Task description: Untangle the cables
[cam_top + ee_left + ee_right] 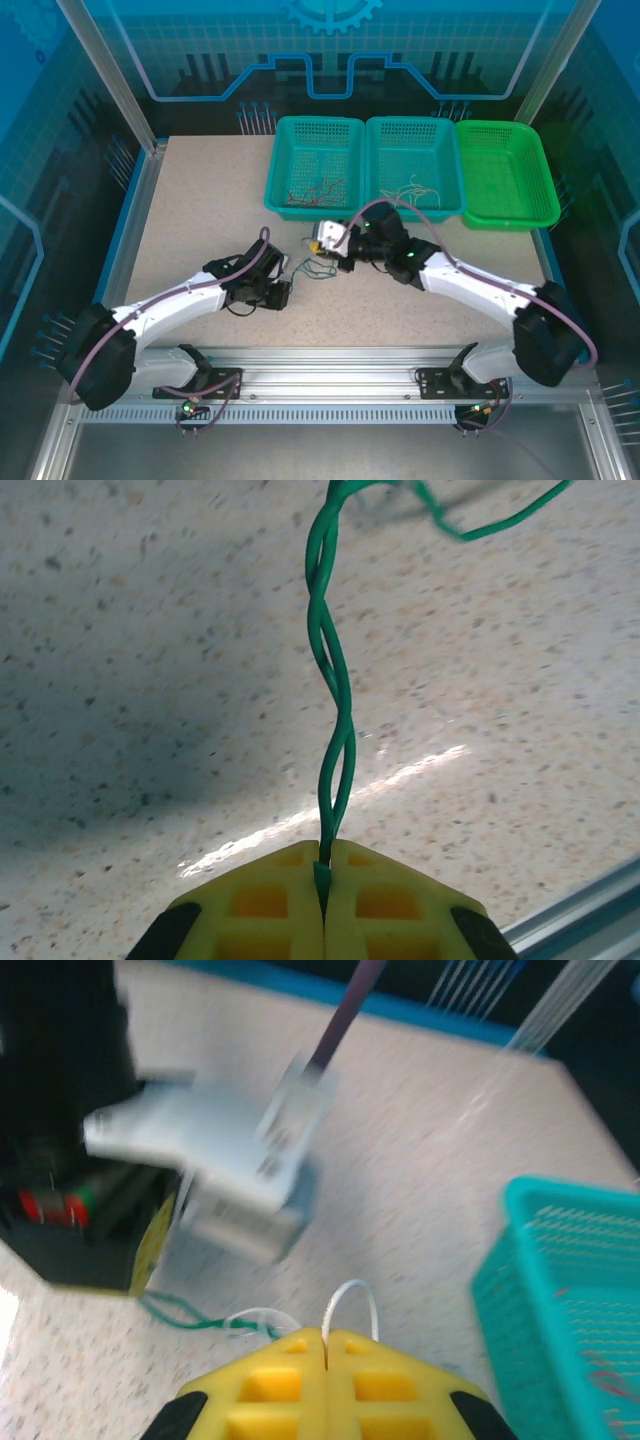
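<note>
Bright overhead light streaks glare across the table (pixel 300 820), while the right wrist view is motion-blurred.

Count: 3 baskets along the top of the frame: left teal basket (pixel 320 150), middle teal basket (pixel 415 150), green basket (pixel 505 170). 2 arms: left arm (pixel 175 300), right arm (pixel 480 288). 2 grippers: left gripper (pixel 325 865), right gripper (pixel 323 1338). Cables: 2 green strands (pixel 330 680) twisted together, 1 white wire (pixel 352 1290) loop. Red wires (pixel 312 192) and whitish wires (pixel 412 188) in the teal baskets: too fine to count.
</note>
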Controlling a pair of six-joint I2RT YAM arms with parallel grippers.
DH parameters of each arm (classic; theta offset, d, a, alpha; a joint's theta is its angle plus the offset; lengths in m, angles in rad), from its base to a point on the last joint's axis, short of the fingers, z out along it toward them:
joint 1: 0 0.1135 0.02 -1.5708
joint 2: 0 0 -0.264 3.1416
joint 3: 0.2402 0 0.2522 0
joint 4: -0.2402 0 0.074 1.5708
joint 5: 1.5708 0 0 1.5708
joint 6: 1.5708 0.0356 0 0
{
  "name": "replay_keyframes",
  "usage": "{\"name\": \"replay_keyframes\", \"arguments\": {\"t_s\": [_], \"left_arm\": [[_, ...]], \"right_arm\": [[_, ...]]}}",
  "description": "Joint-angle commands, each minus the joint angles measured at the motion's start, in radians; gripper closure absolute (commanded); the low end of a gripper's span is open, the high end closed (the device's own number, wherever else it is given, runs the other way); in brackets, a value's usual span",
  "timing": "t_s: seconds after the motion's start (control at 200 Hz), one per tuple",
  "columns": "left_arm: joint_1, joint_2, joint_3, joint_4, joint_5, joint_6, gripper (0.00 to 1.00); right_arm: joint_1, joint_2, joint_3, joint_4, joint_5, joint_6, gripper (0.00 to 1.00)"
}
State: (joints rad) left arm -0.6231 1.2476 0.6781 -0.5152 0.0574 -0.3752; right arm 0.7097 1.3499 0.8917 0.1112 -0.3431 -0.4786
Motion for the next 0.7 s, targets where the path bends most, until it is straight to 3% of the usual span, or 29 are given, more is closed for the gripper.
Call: {"name": "replay_keyframes", "arguments": {"t_s": [0.0, 0.165, 0.39, 0.57, 0.695], "left_arm": [[0.009, 0.023, 0.011, -0.022, -0.003, -0.038, 1.00], [0.011, 0.035, 0.012, -0.014, 0.003, -0.047, 1.00], [0.015, 0.041, 0.003, -0.022, 0.003, -0.044, 1.00], [0.020, 0.051, 0.005, -0.013, 0.012, -0.042, 1.00], [0.023, 0.064, 0.009, -0.005, 0.016, -0.040, 1.00]], "right_arm": [[-0.026, -0.052, 0.022, 0.001, -0.065, 0.120, 1.00], [-0.033, -0.123, 0.067, -0.024, 0.031, 0.161, 1.00], [-0.094, -0.185, 0.163, 0.020, 0.242, 0.391, 1.00], [-0.154, -0.183, 0.294, -0.070, 0.383, 0.532, 1.00], [-0.194, -0.162, 0.360, -0.163, 0.604, 0.691, 1.00]]}}
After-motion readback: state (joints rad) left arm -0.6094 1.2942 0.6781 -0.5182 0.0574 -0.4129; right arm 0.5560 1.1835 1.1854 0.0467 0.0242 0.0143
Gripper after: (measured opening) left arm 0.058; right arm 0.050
